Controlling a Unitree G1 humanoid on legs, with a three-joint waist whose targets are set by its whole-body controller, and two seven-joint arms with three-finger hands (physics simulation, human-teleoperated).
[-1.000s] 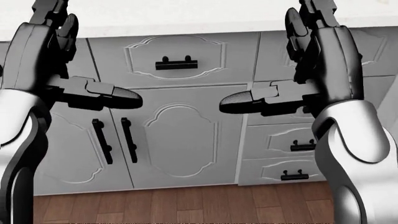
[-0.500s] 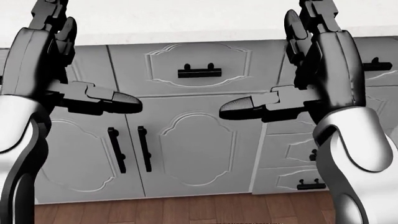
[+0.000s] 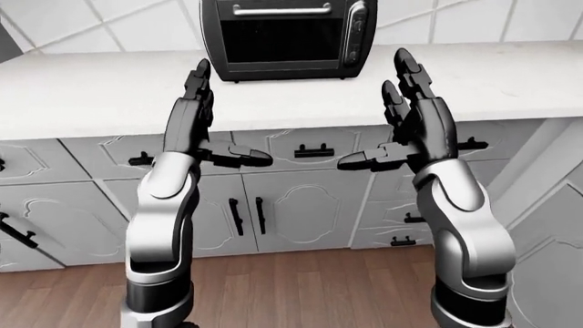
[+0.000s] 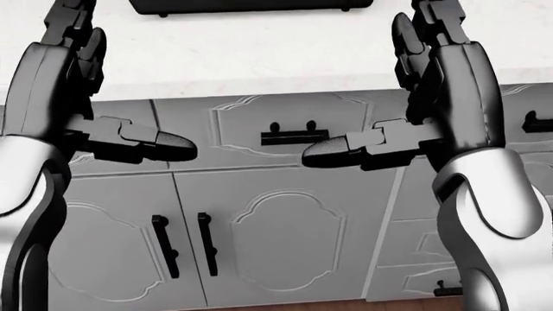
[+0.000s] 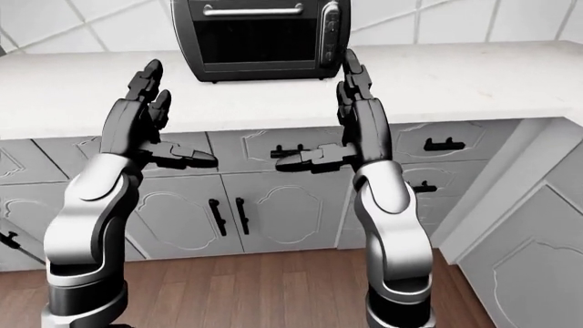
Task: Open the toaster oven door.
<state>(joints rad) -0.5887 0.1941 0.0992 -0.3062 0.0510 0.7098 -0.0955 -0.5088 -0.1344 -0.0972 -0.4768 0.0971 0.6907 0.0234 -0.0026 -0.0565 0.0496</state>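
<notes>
The black toaster oven point(image 3: 284, 37) stands on the white counter point(image 3: 82, 96) at the top middle of the left-eye view, door shut, with a silver handle bar point(image 3: 281, 9) across its top. Only its bottom edge point(image 4: 251, 6) shows in the head view. My left hand point(image 3: 202, 116) and right hand point(image 3: 401, 116) are raised, open and empty, fingers pointing up and thumbs pointing inward. Both hands hang below and short of the oven, one on each side of it.
Grey cabinet doors point(image 3: 301, 208) and drawers with black handles point(image 3: 312, 150) run under the counter. A white tiled wall point(image 3: 109, 20) rises behind it. A wood floor point(image 3: 301, 287) lies below. Another grey cabinet point(image 5: 528, 260) juts out at the right.
The whole head view has shifted: the cabinets slid down and right, and more of the counter and the oven's bottom edge came into view. The hands keep the same open pose.
</notes>
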